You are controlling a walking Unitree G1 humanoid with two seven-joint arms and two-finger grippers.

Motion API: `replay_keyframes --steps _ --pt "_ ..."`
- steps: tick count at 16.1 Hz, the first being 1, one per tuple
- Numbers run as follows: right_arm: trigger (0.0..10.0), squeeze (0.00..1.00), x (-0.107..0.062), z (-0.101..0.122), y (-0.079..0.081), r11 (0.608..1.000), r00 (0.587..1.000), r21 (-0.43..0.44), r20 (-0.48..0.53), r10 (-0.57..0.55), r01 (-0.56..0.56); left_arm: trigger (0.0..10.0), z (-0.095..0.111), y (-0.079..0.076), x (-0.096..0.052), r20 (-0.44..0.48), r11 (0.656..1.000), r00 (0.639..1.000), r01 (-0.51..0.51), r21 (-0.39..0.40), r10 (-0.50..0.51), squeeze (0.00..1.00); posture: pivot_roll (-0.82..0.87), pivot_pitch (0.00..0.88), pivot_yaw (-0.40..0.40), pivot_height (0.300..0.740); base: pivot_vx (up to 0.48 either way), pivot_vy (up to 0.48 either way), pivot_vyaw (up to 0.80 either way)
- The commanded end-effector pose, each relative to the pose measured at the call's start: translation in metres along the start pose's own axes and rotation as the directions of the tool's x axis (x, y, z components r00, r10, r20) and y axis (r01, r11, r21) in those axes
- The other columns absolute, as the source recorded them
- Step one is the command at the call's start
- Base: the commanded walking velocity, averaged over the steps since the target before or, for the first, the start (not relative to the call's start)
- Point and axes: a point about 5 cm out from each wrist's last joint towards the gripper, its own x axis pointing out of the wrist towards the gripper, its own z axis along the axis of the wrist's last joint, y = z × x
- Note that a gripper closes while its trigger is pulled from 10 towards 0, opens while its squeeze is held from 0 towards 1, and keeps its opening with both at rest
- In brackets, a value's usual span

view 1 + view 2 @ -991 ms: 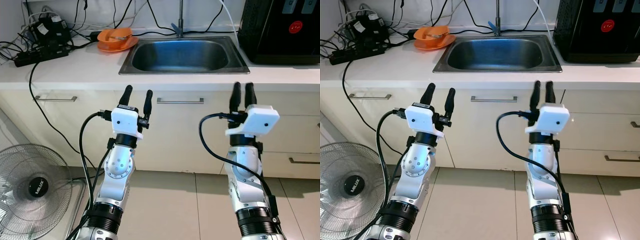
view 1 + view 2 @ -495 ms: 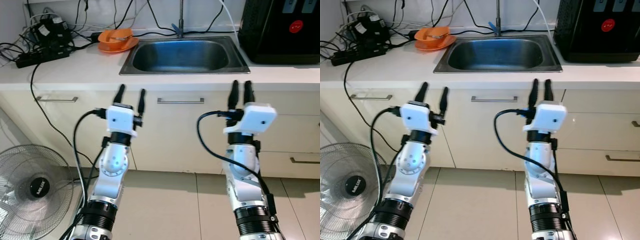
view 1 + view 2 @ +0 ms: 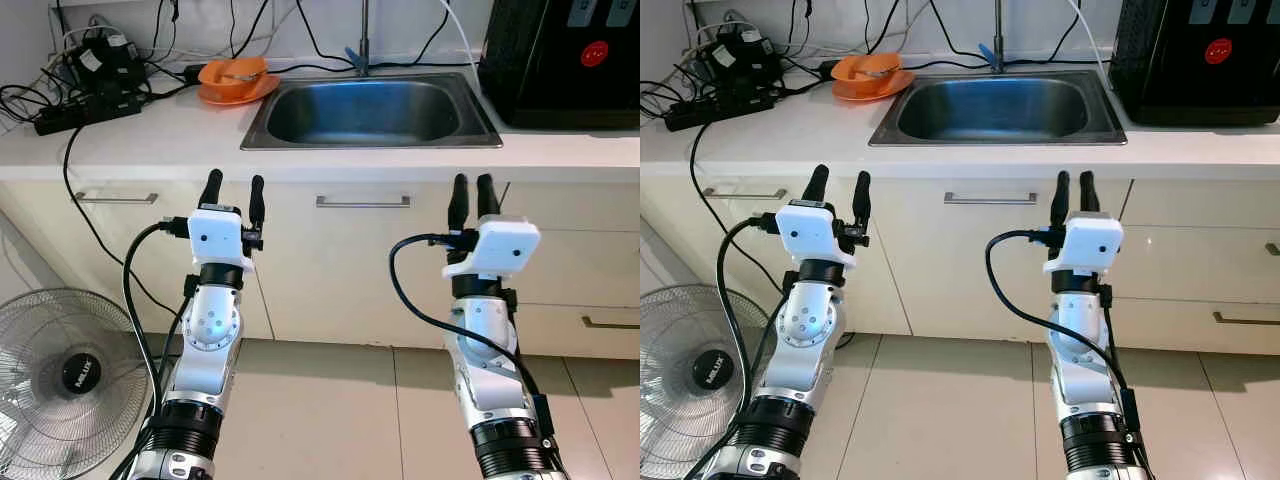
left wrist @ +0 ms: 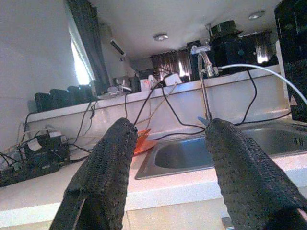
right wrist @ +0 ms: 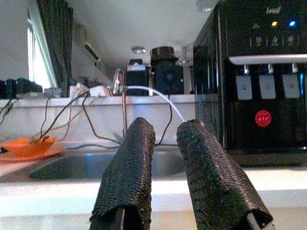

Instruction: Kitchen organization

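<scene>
White counter (image 3: 150,135) runs across your view above cream cabinets, with tiled floor below. At far left a fan (image 3: 60,370) stands on the floor, and on the counter above it you see a power strip (image 3: 75,110) in a tangle of cables. Next comes an orange bowl (image 3: 232,72) on an orange plate, just beside the sink (image 3: 370,110). Your left gripper (image 3: 231,190) is raised in front of the cabinets, below the counter edge, fingers spread and empty. Your right gripper (image 3: 472,195) is raised likewise under the sink's right end, fingers close together with a narrow gap, holding nothing. A black dispenser (image 3: 565,60) stands at far right.
</scene>
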Motion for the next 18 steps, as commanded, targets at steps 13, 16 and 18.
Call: replay_keyframes --steps 13,16,18 --pt "10.0 0.0 -0.0021 -0.0059 0.0063 1.0 0.999 0.012 -0.047 0.009 -0.008 10.0 -0.0045 0.0032 0.001 -0.059 0.999 0.998 -0.031 -0.02 0.029 0.0 -0.01 0.0 0.106 0.74 0.192 0.0 0.0" --pt "10.0 0.0 -0.0011 -0.0057 0.0078 1.0 0.999 0.018 -0.047 0.012 -0.011 10.0 -0.004 0.005 0.0009 -0.058 0.999 0.998 -0.038 -0.019 0.037 0.0 0.0 0.0 0.104 0.74 0.371 0.0 0.0" --pt "10.0 0.0 -0.0006 -0.0059 0.008 1.0 0.999 0.018 -0.048 0.014 -0.013 10.0 -0.0041 0.0052 0.0009 -0.059 0.999 0.998 -0.039 -0.018 0.038 0.0 0.0 0.0 0.103 0.74 0.379 0.0 0.0"
